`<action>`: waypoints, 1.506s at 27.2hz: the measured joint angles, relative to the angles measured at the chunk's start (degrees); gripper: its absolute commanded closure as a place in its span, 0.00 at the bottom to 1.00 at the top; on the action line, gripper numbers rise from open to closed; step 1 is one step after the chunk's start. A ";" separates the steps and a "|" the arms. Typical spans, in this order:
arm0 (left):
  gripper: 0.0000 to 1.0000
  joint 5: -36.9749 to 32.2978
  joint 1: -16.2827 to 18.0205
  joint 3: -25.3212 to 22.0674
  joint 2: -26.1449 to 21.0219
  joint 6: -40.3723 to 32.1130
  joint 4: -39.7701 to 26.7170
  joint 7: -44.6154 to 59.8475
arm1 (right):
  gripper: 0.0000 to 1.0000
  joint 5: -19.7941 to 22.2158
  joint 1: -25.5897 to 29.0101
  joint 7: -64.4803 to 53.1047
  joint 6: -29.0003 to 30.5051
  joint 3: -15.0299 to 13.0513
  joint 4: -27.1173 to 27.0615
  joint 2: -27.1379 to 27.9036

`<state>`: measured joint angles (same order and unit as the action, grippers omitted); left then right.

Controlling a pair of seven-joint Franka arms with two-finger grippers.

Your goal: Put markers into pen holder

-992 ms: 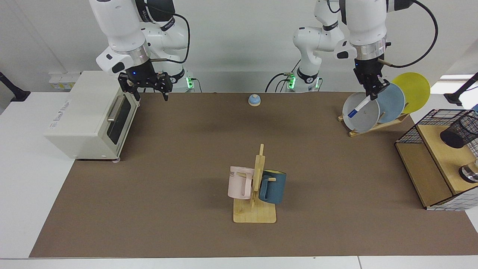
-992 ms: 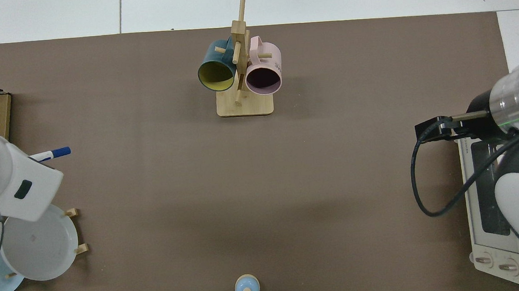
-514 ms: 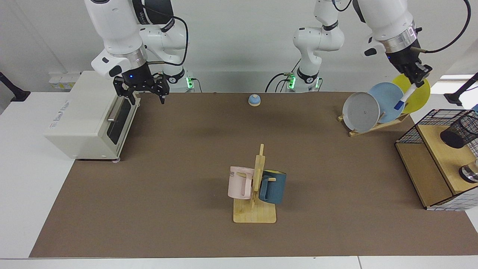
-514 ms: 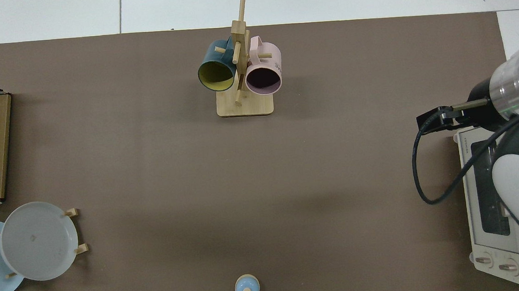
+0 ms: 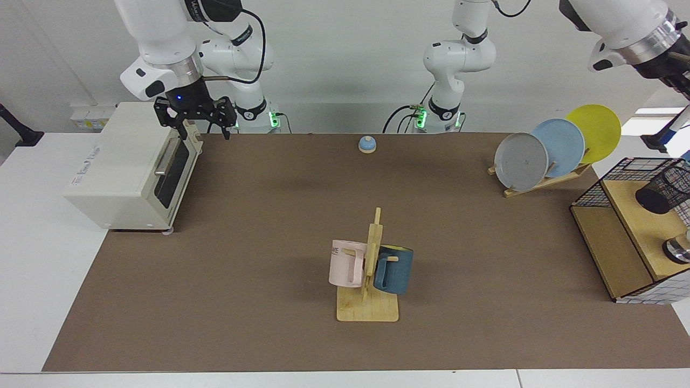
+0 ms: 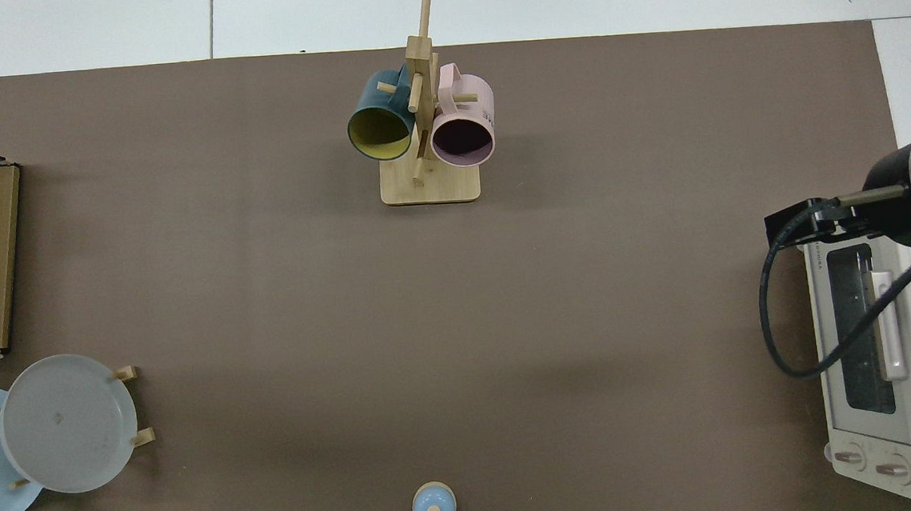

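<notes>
The left gripper (image 5: 678, 71) is swinging up and away from the plate rack (image 5: 544, 180) and is now sitting at the very edge of the facing view. The top view is no longer catching it at all. A second ago it was carrying the marker in front of the plates. That marker is now showing only in the facing view, and the gripper is still holding it.

The pen holder (image 5: 666, 188) is standing below this gripper and nearer the camera, on the wooden shelf inside the wire basket frame (image 5: 587, 194). To my eye the carry is nearing its end, and the drop into the holder is what is remaining.

The right gripper (image 5: 206, 129) is waiting, backing a little toward the toaster oven (image 5: 118, 161) beneath it, with its jaws spread wide and gripping nothing.

Counting what is lying about:
- three plates are leaning in the rack: grey (image 5: 521, 160), blue (image 5: 560, 145) and yellow (image 5: 598, 129)
- two mugs, pink (image 5: 345, 264) and dark blue (image 5: 393, 269), are hanging on one mug tree (image 5: 366, 311)
- one service bell (image 5: 367, 144)
- one pen holder
- one marker is showing
</notes>
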<state>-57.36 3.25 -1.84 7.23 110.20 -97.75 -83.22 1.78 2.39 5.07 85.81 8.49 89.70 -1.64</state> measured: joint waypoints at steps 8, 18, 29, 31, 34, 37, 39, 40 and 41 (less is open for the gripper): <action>1.00 0.08 5.37 -0.16 -3.20 5.45 1.75 -10.05 | 0.00 -0.10 0.86 0.00 -0.04 0.02 3.28 -2.72; 1.00 0.03 13.29 -0.30 -8.74 13.64 2.87 -15.95 | 0.00 -0.16 0.99 4.39 0.19 0.22 3.50 -2.77; 1.00 -0.01 14.69 -0.24 -11.96 14.39 3.01 -17.02 | 0.00 -0.17 0.97 4.71 0.30 0.49 3.49 -3.05; 1.00 -0.01 15.12 -0.21 -12.36 14.43 3.02 -17.14 | 0.00 -0.17 0.97 4.72 0.30 0.49 3.49 -3.05; 1.00 0.02 15.59 -0.21 -12.63 14.54 3.02 -17.44 | 0.00 -0.17 0.97 4.74 0.30 0.49 3.49 -3.05; 1.00 0.19 15.78 -0.19 -12.66 14.57 3.02 -17.67 | 0.00 -0.17 0.97 4.75 0.30 0.49 3.49 -3.05; 1.00 0.43 15.79 -0.18 -12.67 14.57 3.02 -17.74 | 0.00 -0.18 0.97 4.76 0.30 0.49 3.49 -3.05; 1.00 0.57 15.80 -0.19 -12.67 14.57 3.02 -17.74 | 0.00 -0.18 0.97 4.76 0.30 0.49 3.49 -3.05; 1.00 0.71 15.84 -0.20 -12.67 14.57 3.02 -17.76 | 0.00 -0.18 0.97 4.77 0.30 0.49 3.49 -3.05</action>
<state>-56.66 19.09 -2.05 -5.44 124.77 -94.73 -100.98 1.61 3.37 9.84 86.11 8.98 93.19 -4.70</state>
